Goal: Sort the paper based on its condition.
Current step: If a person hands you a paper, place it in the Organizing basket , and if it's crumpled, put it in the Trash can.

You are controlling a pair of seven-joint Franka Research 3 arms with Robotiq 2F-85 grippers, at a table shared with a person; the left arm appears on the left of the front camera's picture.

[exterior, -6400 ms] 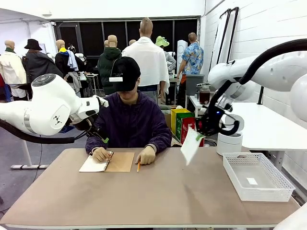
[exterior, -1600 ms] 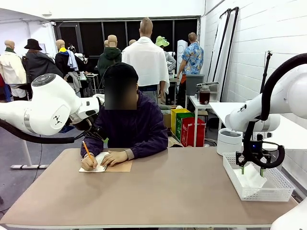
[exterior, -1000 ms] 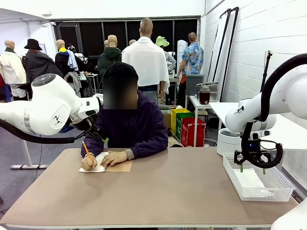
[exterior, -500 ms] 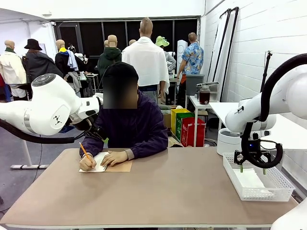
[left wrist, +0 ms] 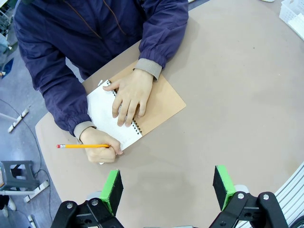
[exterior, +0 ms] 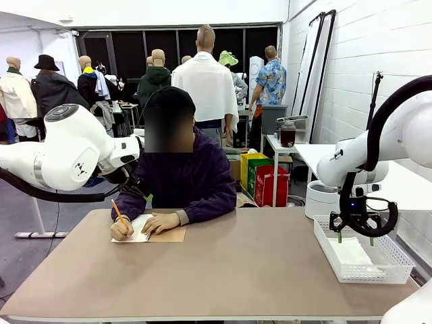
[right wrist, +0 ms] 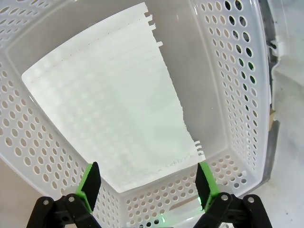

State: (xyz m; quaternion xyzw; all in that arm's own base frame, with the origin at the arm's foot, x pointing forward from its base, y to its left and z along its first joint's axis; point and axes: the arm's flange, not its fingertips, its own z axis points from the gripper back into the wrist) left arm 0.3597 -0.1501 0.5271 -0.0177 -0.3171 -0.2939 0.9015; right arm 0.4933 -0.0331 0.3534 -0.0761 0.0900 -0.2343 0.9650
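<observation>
Over at the desk's [exterior: 236,270] right end, a white mesh tray [exterior: 371,274] holds one sheet of paper [exterior: 351,251] lying flat on its floor. The right pincer [exterior: 354,239] hangs just above it, spread and empty. From that wrist the sheet's ragged, torn-off side and faint ruled lines are plain; from the front it is a pale patch. The left pincer [left wrist: 167,172], spread too, hovers over a person's notepad [left wrist: 164,102] and pencil [left wrist: 83,146].

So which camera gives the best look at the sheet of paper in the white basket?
The right wrist view: it looks straight down on the paper, lying flat in the tray, ragged edge clear. The front view shows it as a pale patch under the right gripper. The left wrist view catches a tray corner.
</observation>
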